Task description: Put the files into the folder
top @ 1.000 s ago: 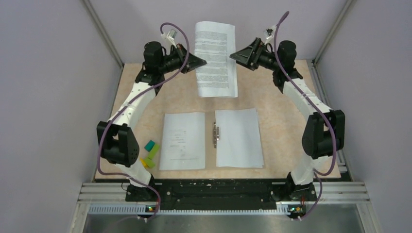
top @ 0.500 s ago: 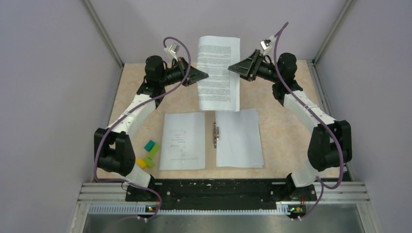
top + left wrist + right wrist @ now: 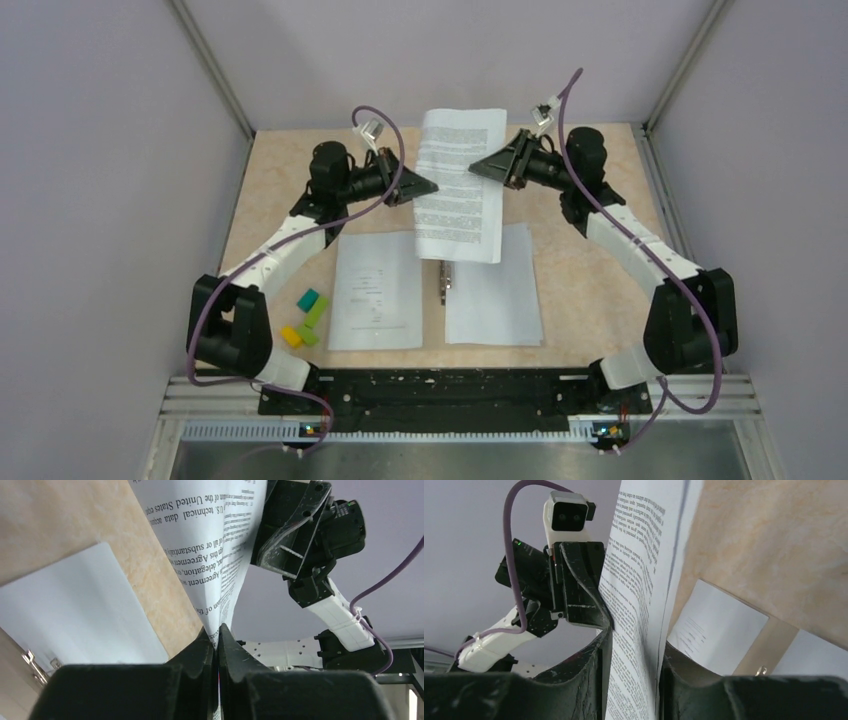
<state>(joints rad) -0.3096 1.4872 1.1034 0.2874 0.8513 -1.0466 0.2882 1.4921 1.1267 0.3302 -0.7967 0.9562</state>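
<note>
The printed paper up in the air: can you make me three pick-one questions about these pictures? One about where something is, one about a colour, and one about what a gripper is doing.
1. Where is the printed sheet?
A) flat on the floor
B) held up over the open folder
C) tucked under the folder

2. What colour are the arms' cables?
A) purple
B) orange
C) green

3. What is the left gripper doing?
A) gaping wide, empty
B) shut on the sheet's edge
C) hidden from every camera

Answers:
1 B, the top view shows it in the air, overlapping the folder.
2 A, purple loops run along both arms.
3 B, its wrist view shows it pinched on the paper.
</note>
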